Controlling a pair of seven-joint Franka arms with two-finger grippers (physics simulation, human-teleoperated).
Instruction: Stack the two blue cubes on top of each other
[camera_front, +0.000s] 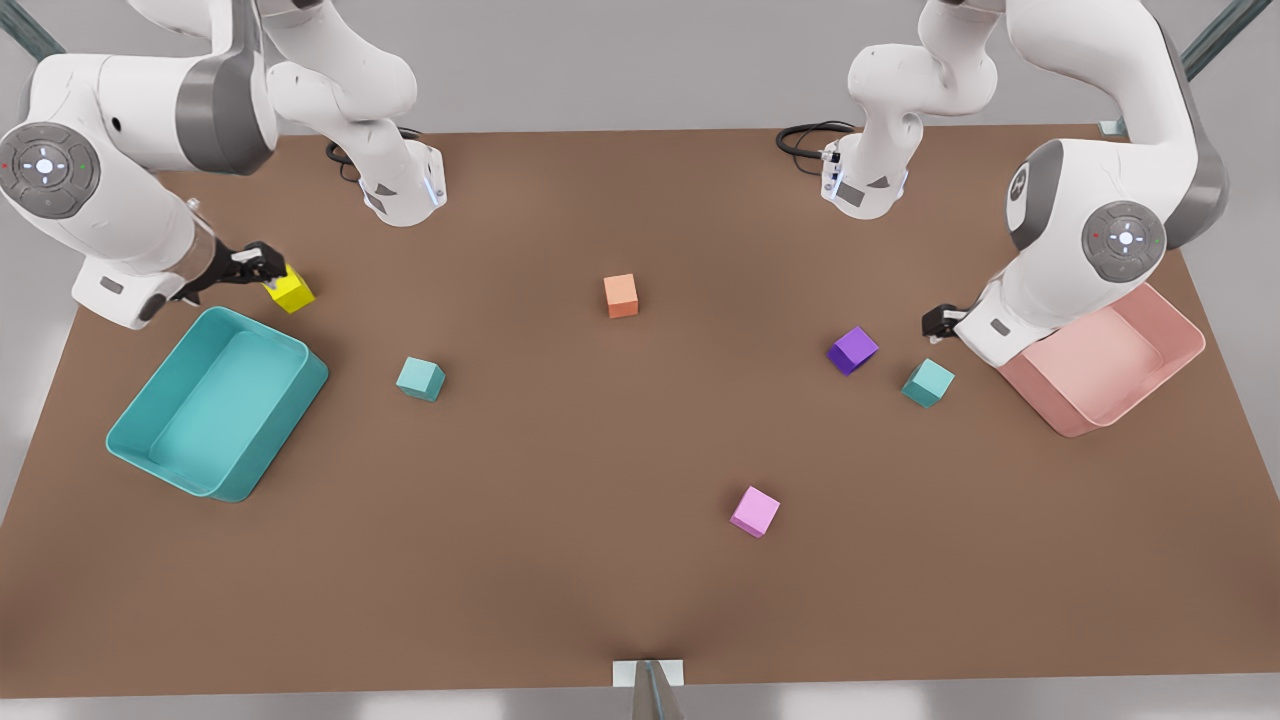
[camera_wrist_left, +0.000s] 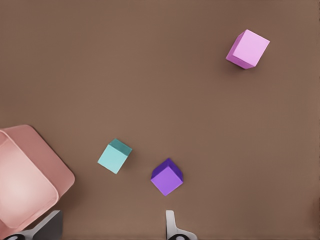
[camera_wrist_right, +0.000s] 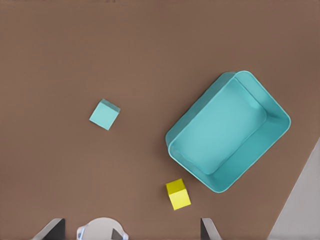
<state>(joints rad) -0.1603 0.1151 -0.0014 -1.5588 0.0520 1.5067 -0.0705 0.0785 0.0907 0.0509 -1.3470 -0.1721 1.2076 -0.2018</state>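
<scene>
**Two teal cubes well apart, nothing stacked yet**

Front view: one blue cube (camera_front: 420, 379) is seen beside the teal bin (camera_front: 150, 445), the other blue cube (camera_front: 928, 383) near the pink bin (camera_front: 1180, 330). Six cubes and two bins are counted on the bench (camera_front: 560, 580).

Left wrist view: the left end effector (camera_wrist_left: 112, 227) is held wide open and empty above its teal cube (camera_wrist_left: 114, 156). The purple cube (camera_wrist_left: 167, 177) sits just beside it and could be knocked.

Right wrist view: the right end effector (camera_wrist_right: 132, 229) is spread open, empty, close over the yellow cube (camera_wrist_right: 178, 194); a mistaken grasp is possible, with its blue cube (camera_wrist_right: 104, 114) farther off.
</scene>
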